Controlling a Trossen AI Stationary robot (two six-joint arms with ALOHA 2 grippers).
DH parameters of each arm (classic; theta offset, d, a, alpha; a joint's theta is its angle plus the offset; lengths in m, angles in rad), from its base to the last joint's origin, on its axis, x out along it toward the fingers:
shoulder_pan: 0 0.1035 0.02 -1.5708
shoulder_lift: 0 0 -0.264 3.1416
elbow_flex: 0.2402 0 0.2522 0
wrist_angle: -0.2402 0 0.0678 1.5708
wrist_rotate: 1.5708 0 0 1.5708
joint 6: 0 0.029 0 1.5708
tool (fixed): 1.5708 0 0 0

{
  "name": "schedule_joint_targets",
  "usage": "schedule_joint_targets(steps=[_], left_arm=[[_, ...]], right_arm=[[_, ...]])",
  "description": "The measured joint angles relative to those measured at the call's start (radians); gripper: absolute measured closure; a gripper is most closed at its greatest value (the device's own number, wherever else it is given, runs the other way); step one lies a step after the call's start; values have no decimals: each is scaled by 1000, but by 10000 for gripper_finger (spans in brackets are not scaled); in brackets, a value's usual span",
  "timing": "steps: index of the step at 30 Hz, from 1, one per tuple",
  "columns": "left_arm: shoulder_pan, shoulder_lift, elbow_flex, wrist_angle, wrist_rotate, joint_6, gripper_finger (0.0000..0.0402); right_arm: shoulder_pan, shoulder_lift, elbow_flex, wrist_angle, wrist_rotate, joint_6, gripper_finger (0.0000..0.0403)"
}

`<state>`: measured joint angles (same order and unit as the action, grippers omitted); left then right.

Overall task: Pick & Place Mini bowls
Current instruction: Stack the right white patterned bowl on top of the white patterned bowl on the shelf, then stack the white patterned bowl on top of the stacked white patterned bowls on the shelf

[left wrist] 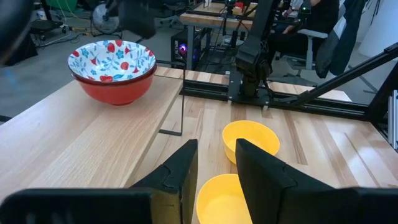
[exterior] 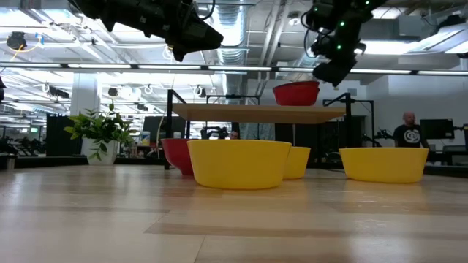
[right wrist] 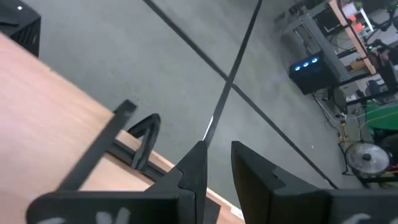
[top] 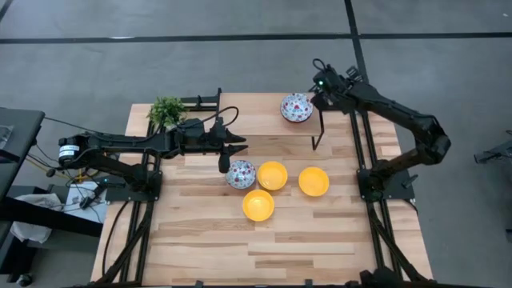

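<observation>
Mini bowls: three yellow bowls point(top: 272, 175) sit clustered on the tabletop just in front of the raised shelf point(top: 256, 116), and a floral bowl point(top: 240, 174) touches the cluster on the side toward the shelf's left end.
Shelf bowl: another floral bowl point(top: 296, 106) is up on the shelf near its right end. From the left wrist view it looks nested in a second one, though you can't be sure.
Left gripper point(left wrist: 216, 149): it hovers in front of the shelf's left end, above the tabletop floral bowl, fingers parted and holding nothing.
Right gripper point(right wrist: 219, 149): it's up high by the shelf's right back corner and aimed out at the floor, with a narrow gap between the fingers and nothing in it.
Handling: you're looking at small, rigid, glossy bowls, probably light. They'll likely slip and skid if you nudge them, and the floral ones may chip.
Where to grip: pinch the rim, one finger inside and one outside, on the side facing away from the neighbouring bowls.
Watch out: the cluster is tight, so a finger coming down could shove a neighbour.
Writing: there's no brand, label or text you can read on any bowl.
</observation>
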<state>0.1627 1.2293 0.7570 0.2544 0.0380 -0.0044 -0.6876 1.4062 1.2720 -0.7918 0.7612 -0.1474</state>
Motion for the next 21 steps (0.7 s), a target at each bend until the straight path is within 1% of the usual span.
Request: schedule_joint_targets(steps=[4, 10, 21], left_arm=[[0, 0, 0, 0, 0, 0, 293], [0, 0, 0, 0, 0, 0, 293], [0, 0, 0, 0, 0, 0, 293]], right_arm=[[14, 37, 0, -1, 4, -9, 340], [13, 54, 0, -3, 5, -9, 340], [12, 9, 0, -1, 31, -19, 340]])
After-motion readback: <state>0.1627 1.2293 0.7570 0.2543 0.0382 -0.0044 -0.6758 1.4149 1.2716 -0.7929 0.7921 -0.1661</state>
